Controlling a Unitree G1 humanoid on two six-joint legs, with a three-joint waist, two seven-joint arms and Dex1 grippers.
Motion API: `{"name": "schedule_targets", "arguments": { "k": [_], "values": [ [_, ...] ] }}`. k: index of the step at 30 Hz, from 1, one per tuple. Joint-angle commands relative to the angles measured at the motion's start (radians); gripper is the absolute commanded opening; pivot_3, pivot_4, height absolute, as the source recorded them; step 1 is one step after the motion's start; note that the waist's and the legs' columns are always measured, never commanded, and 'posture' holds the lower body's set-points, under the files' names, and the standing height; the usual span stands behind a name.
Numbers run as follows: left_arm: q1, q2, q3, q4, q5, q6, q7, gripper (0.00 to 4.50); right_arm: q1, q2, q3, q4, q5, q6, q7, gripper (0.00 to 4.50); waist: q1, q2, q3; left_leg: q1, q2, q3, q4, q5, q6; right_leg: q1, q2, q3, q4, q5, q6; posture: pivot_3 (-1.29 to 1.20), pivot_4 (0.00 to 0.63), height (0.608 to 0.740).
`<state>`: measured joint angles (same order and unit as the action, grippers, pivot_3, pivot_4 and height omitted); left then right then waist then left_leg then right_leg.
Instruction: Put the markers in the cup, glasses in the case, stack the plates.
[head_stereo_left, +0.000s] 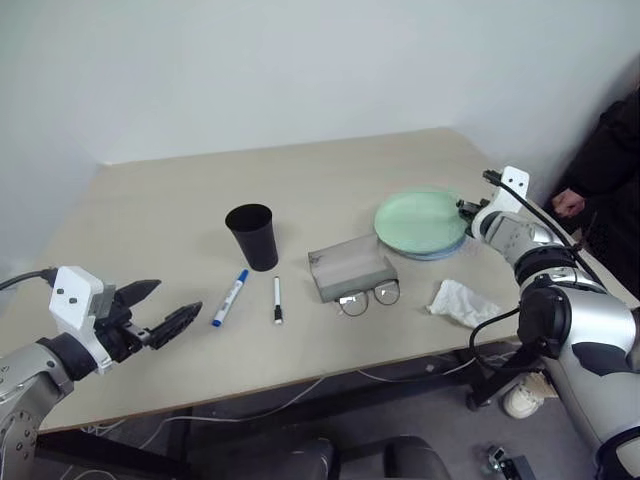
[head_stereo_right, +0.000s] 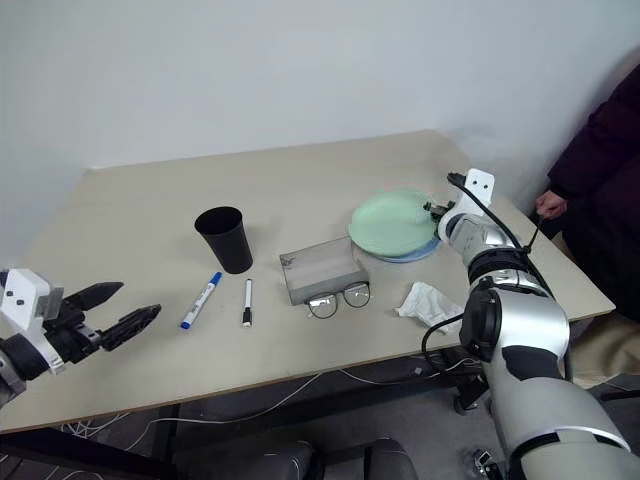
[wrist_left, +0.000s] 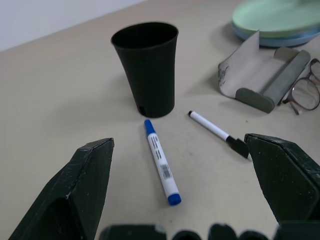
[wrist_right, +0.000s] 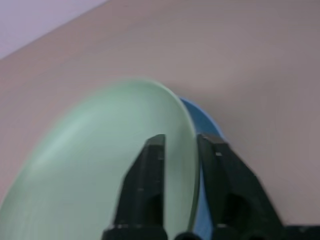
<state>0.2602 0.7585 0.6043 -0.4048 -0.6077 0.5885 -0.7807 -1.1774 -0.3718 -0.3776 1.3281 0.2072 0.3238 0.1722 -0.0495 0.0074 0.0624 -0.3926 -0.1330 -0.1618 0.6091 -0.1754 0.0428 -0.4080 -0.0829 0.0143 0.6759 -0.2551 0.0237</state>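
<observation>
Two plates lie stacked at the table's (head_stereo_left: 150, 215) right side, mint plate (head_stereo_left: 420, 220) over blue plate (wrist_right: 202, 117). The right claw (wrist_right: 179, 150) straddles the mint rim, fingers slightly parted; whether it grips, I cannot tell. Stacking looks nearly done. The left claw (wrist_left: 180, 175) gapes empty before the markers (wrist_left: 162, 167) beside the cup (wrist_left: 146, 65), likely next.

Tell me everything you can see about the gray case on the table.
The case is a gray, felt-like box lying near the table's middle, right of the black cup. From the left wrist view its hinged lid stands open and nothing shows inside. The glasses lie against its near edge; the stacked plates sit just behind it.
</observation>
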Motion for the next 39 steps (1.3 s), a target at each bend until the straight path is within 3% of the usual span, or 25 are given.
{"name": "schedule_targets", "arguments": {
  "k": [1,5,10,14,17,22,28,39],
  "values": [
    [-0.02,0.012,0.006,-0.021,-0.015,-0.01,-0.005,4.5,-0.045,-0.013,-0.012,-0.026,0.013,-0.012,0.003,2.36,0.0,0.0,0.0,0.0,0.0,0.0,0.0,0.0,0.0,0.0,0.0,0.0,0.0,0.0,-0.001,0.0,0.0,0.74],
    [-0.012,0.01,0.008,-0.027,-0.011,-0.011,-0.004,4.5,-0.061,-0.046,0.068,-0.06,-0.044,0.019,0.144,2.36,0.0,0.0,0.0,0.0,0.0,0.003,0.0,0.0,0.0,-0.001,0.0,0.0,0.0,0.0,0.0,0.0,0.0,0.74],
    [-0.001,0.003,0.018,-0.034,-0.015,-0.013,-0.002,4.5,0.006,-0.126,0.285,-0.231,-0.139,0.074,0.584,2.36,-0.001,0.0,0.0,0.0,0.001,0.004,0.0,0.0,0.0,-0.001,0.0,0.0,0.0,0.0,0.002,0.0,0.0,0.74],
    [0.006,0.0,0.019,-0.033,-0.013,-0.017,-0.004,4.5,0.219,-0.257,0.446,-0.6,-0.138,0.121,0.925,2.36,0.006,-0.001,-0.001,-0.001,0.001,0.003,0.0,-0.001,0.001,-0.001,-0.001,0.0,-0.002,-0.001,0.003,0.0,0.0,0.74],
    [0.007,-0.001,0.016,-0.033,-0.013,-0.017,-0.006,4.5,0.351,-0.347,0.506,-0.823,-0.122,0.15,1.053,2.36,0.007,0.0,0.0,-0.001,0.001,0.003,0.0,-0.001,0.001,-0.001,-0.001,0.0,-0.002,0.0,0.005,0.0,0.0,0.74],
    [0.002,-0.003,0.008,-0.038,-0.02,-0.011,-0.009,4.5,0.523,-0.454,0.573,-1.068,-0.111,0.182,1.18,2.36,0.001,0.0,0.0,-0.001,0.004,0.008,0.001,-0.001,0.0,-0.002,-0.004,0.001,0.0,0.0,0.004,0.0,0.0,0.74],
    [0.002,-0.006,0.004,-0.044,-0.021,-0.015,-0.015,4.5,0.611,-0.501,0.62,-1.174,-0.133,0.192,1.206,2.36,0.004,-0.002,0.0,-0.002,0.007,0.009,0.004,-0.002,-0.001,-0.001,-0.004,-0.001,0.0,0.0,0.004,0.0,0.0,0.74],
    [0.003,-0.008,-0.003,-0.042,-0.005,-0.034,-0.021,4.5,0.638,-0.477,0.705,-1.149,-0.224,0.079,1.136,2.36,0.006,-0.004,0.0,-0.002,0.007,0.011,0.005,-0.005,0.0,-0.002,-0.004,0.0,-0.001,0.0,0.004,0.0,0.0,0.74]
  ]
}}
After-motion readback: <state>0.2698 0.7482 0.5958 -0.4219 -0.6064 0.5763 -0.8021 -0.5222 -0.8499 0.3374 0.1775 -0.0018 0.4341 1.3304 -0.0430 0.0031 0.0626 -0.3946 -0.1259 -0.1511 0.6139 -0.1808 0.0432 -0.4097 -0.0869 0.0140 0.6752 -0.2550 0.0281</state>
